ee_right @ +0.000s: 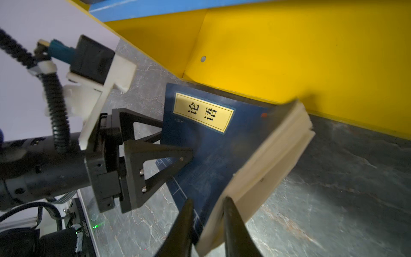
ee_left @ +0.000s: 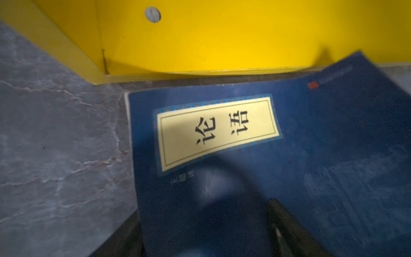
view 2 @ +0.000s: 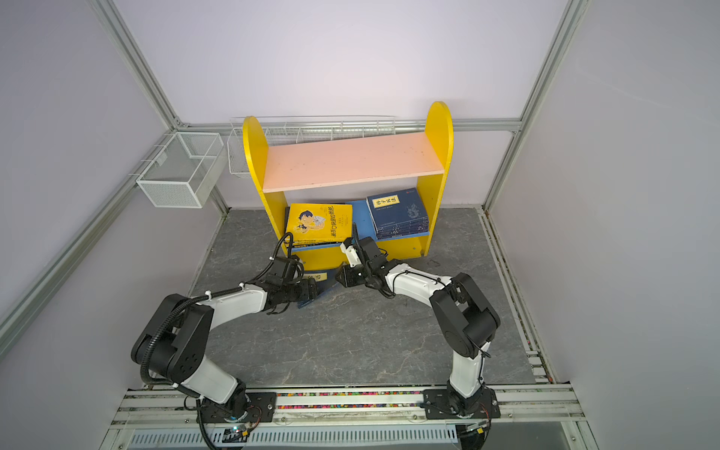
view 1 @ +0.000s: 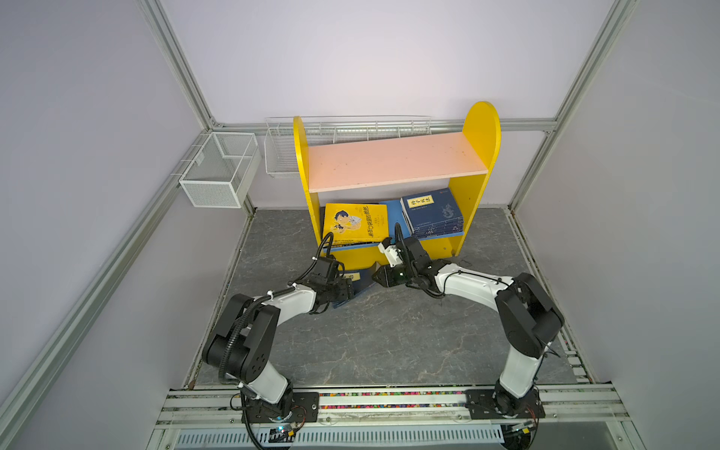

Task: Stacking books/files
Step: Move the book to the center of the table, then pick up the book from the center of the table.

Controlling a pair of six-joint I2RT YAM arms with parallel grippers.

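Note:
A navy book (ee_right: 211,155) with a pale-yellow title label lies on the grey table just in front of the yellow bookshelf (view 1: 481,128), and shows in both top views (view 1: 362,278) (view 2: 327,286). Its page side is raised off the table. My right gripper (ee_right: 208,200) is closing on that raised corner, one finger on the cover and one under the pages. My left gripper (ee_left: 202,213) stands open at the opposite end, one finger beside the book's edge and one over the cover. On the lower shelf lie a yellow book (view 1: 354,224) and a stack of navy books (view 1: 432,210).
The pink upper shelf (view 1: 393,159) carries nothing. A white mesh basket (view 1: 218,171) hangs on the left wall and a wire rack (view 1: 350,128) runs behind the bookshelf. The bookshelf's yellow front panel (ee_left: 222,44) stands close behind the book.

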